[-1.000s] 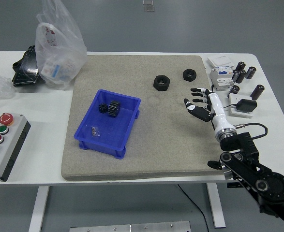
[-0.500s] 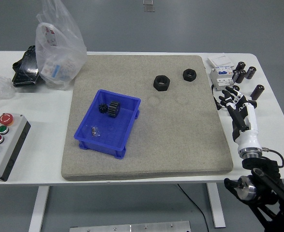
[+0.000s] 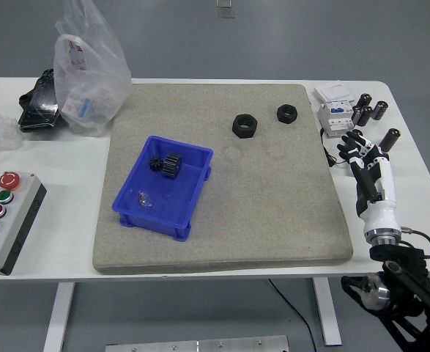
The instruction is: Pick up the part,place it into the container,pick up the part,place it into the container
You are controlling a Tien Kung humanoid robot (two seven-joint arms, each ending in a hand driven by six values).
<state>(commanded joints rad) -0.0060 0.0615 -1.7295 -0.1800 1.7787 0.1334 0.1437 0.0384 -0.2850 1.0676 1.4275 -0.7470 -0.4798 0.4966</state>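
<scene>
Right robot hand [image 3: 362, 152] open beside 2 nuts [image 3: 245, 125] on mat [image 3: 273, 205]

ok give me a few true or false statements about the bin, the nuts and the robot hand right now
1. The blue bin holds a black gear. True.
2. Two black nuts, the larger nut and the smaller nut, lie on the mat. True.
3. The right hand grips a nut. False: its fingers are spread and it holds nothing, off the mat's right edge.
4. The bin sits on the bare table. False: it rests on the mat.
5. The left hand reaches over the bin. False: no left hand is in view.
</scene>
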